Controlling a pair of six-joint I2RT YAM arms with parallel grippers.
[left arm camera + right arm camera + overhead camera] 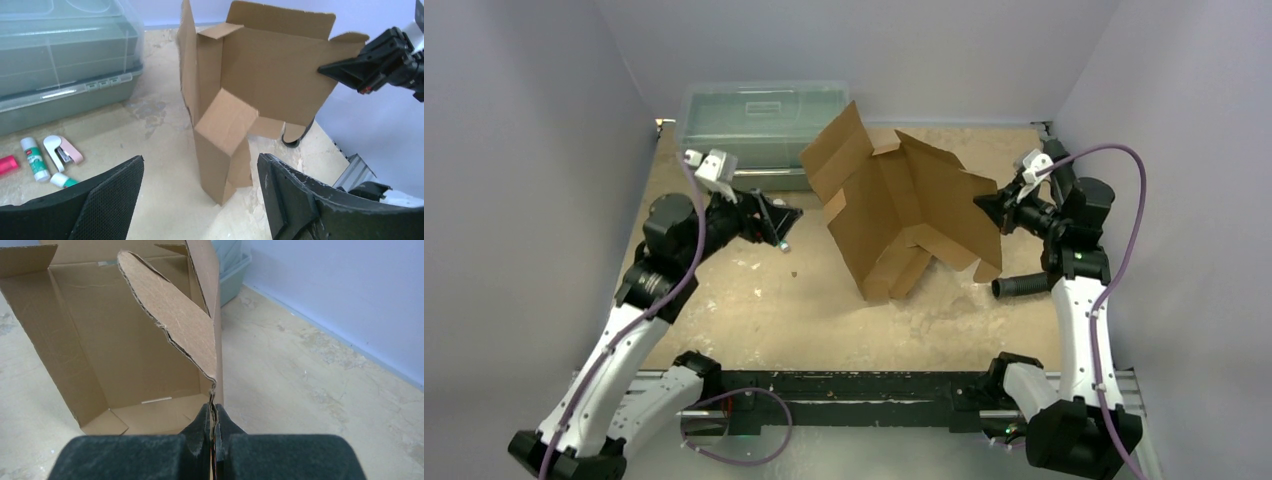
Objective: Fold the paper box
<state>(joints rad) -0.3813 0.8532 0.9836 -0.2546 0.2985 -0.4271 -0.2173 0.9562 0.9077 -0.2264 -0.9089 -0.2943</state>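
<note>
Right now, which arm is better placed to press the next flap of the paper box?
Left, I'd say. The left fingers stand open and empty, facing the paper box. The right fingers are pinched shut on the box's edge, propping it up; releasing would likely let it fall.

Between the right fingers [125, 455]: dull brown cardboard of the paper box [115, 340], dry and papery, with a rough, wavy cut edge. Soft-looking dark foam on those fingers, a bit fuzzy. Black rubbery pads with a tiny bumpy mesh on the left fingers [110, 200], crumbly at the edges. Under both pairs of fingers, a pale table [310, 380] that looks like wood, scratched, patchy and not shiny. Ahead of the left fingers and off to their left, a see-through greenish plastic bin [60, 65], smooth and shiny. Off to the right of the right fingers, a smooth, dull, pale purple wall [350, 300].
</note>
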